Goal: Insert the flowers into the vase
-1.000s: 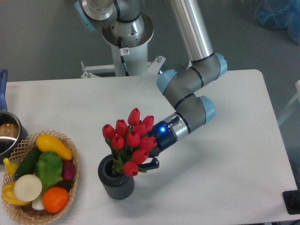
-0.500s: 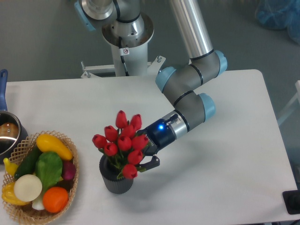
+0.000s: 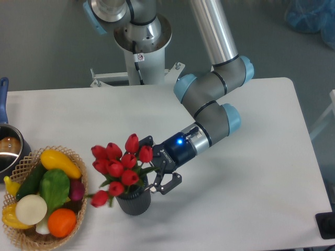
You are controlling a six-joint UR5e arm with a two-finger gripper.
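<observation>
The flowers (image 3: 118, 166), a bunch of red tulips with green stems, stand with their stems in the vase (image 3: 134, 203), a small dark grey ribbed cylinder near the front of the table. The bunch leans to the left, and one bud hangs low over the vase's left side. My gripper (image 3: 156, 166) is just right of the stems, above the vase mouth. It is open, its two fingers (image 3: 170, 184) spread apart and no longer pinching the stems.
A wicker basket (image 3: 77, 163) of vegetables sits at the front left, close to the leaning buds. A metal pot (image 3: 9, 149) stands at the far left edge. The robot's base (image 3: 142, 47) is behind the table.
The bunch has swung left and sunk into the vase. The gripper, shut on the stems before, has opened and let go.
</observation>
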